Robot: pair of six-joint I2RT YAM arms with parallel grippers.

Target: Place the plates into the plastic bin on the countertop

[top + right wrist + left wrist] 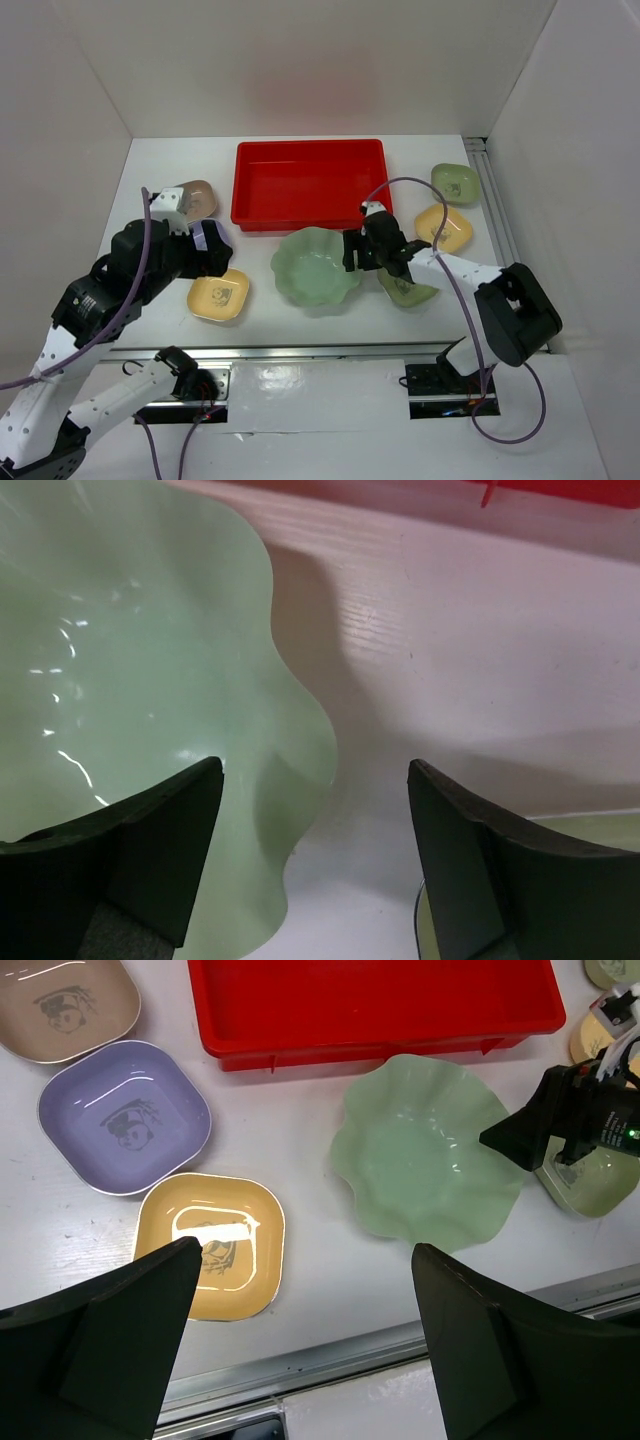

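Observation:
The red plastic bin [310, 183] stands at the back centre of the white countertop [300, 320]. The large pale-green scalloped dish [316, 266] sits just in front of it. My right gripper [352, 258] is open, low at the dish's right rim; in the right wrist view [312, 825] the rim [300, 780] lies between the jaws, one finger [150, 850] over the bowl. My left gripper [215, 258] is open and empty, held above a small yellow dish [215, 1245]. A lavender dish [125, 1115] and a pink-tan dish [65, 1005] lie left of the bin [370, 1000].
A small green dish [455, 182] and a yellow dish [444, 228] lie at the right, near a metal rail [495, 200]. Another green dish [412, 292] lies partly under my right arm. White walls close in the back and sides.

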